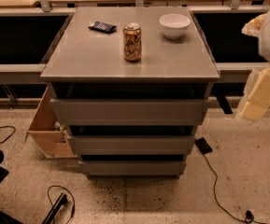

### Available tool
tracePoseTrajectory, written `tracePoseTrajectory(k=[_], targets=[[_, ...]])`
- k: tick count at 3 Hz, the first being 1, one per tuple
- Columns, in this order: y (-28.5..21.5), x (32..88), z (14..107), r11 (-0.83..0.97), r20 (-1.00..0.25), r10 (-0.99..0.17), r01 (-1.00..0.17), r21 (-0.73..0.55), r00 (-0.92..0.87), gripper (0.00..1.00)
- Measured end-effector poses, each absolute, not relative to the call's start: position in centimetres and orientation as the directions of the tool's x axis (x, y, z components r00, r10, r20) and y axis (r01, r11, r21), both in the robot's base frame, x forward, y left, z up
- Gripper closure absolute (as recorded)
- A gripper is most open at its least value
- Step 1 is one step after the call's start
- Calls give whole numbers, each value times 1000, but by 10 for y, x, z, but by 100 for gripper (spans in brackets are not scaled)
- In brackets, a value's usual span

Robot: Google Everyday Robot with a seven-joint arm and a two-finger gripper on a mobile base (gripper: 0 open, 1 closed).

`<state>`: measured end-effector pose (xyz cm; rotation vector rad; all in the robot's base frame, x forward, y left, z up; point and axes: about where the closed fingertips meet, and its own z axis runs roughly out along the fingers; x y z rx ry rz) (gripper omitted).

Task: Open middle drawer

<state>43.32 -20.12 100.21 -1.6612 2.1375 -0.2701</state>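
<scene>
Grey and handleless, the middle drawer (131, 145) sits in the cabinet between a taller front above and a shorter one below. My gripper (261, 93) hangs to the right of the cabinet, well apart from it; it is spread wide open. I judge the front stiff and slippery, so I would hook its top edge, mid-width, expecting a light slide.

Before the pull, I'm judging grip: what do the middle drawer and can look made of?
Middle drawer: matte grey, even; painted metal or laminate, can't tell. Can: likely aluminium, shiny top rim, printed side. Gripper: cream plastic-looking shell, right of the cabinet.
</scene>
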Motion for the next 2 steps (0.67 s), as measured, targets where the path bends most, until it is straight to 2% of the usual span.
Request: tracePoseTrajectory(k=[1,2], targets=[[-199,434,966,293,-155,-956,-829,-475,-249,0],[-205,438,899,333,-142,-943,-811,-481,-302,0]])
